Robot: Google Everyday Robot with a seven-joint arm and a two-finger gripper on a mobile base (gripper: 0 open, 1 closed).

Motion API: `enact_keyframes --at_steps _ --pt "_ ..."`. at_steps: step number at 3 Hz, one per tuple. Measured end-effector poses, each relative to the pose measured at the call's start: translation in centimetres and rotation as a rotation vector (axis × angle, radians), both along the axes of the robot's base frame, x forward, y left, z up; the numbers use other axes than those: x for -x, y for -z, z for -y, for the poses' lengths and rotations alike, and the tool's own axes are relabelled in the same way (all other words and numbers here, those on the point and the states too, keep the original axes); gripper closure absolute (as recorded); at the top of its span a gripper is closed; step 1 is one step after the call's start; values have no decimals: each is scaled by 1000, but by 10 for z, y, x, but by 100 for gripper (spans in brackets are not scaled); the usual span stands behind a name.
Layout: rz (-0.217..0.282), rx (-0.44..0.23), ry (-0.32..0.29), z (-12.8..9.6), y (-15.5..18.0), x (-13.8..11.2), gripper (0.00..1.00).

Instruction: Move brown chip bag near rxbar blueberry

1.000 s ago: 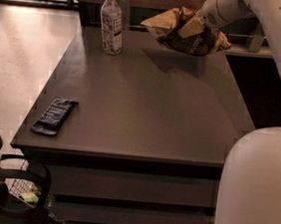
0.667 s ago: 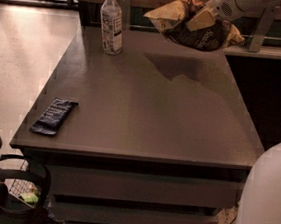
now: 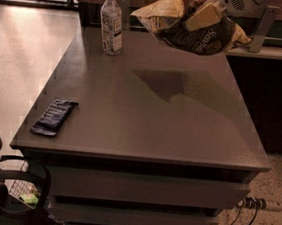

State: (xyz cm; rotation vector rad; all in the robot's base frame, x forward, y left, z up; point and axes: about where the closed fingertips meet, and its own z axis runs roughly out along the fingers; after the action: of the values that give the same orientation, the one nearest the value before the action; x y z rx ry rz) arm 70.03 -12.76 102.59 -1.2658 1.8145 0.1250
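The gripper is at the top of the camera view, right of centre, above the far edge of the table, with the pale arm running out of the picture at the upper right. It is clamped on the brown chip bag: one tan finger lies pressed across the bag's upper face, while the other finger seems to sit behind the foil, where it is hidden. The bag hangs clear of the tabletop. It is crumpled, its tan-yellow end points left, and its dark brown panel with white lettering faces the camera. Below it, a dark shadow falls on the far middle of the table surface. The rxbar blueberry lies flat near the table's front left corner, close to the left edge. It is a small dark navy wrapper with pale print, well apart from the bag and diagonally across the table from it. A clear plastic bottle with a white cap stands upright at the far left of the table, just left of the hanging bag. On the floor at the lower right lies a power strip with cables trailing from it.
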Motion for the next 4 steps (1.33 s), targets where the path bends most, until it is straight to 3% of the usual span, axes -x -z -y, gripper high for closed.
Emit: enact_keyframes --at_steps 2,3,4 --pt "33 -3 -177 -52 -9 74 100" --pt "57 13 -277 -77 -10 94 100" --pt "67 0 -297 -81 -8 96 100"
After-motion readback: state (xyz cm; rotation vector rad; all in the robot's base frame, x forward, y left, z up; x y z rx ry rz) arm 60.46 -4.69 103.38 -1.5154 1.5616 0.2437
